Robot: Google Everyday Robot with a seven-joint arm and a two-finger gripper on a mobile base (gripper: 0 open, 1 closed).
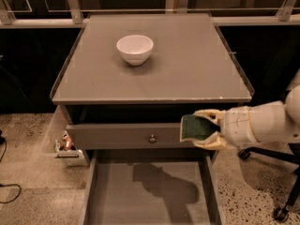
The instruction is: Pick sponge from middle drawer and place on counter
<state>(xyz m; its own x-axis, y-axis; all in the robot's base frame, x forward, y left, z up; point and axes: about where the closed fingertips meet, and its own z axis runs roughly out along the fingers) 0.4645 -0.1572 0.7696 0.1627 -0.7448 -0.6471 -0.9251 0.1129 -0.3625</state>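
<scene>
My gripper [202, 128] comes in from the right and is shut on the sponge [194, 127], dark green with a yellow edge. It holds the sponge in the air above the right side of the open middle drawer [147, 196], in front of the closed drawer front, just below the counter's front edge. The drawer's grey floor is bare and shows the arm's shadow. The counter [187, 64] is a flat grey top with a pale front edge.
A white bowl [135, 49] stands on the counter at the back left. The closed drawer front with a round knob [152, 138] sits above the open drawer. Small objects lie in a clear bin at the cabinet's left [65, 146]. Chair wheels are at right [280, 213].
</scene>
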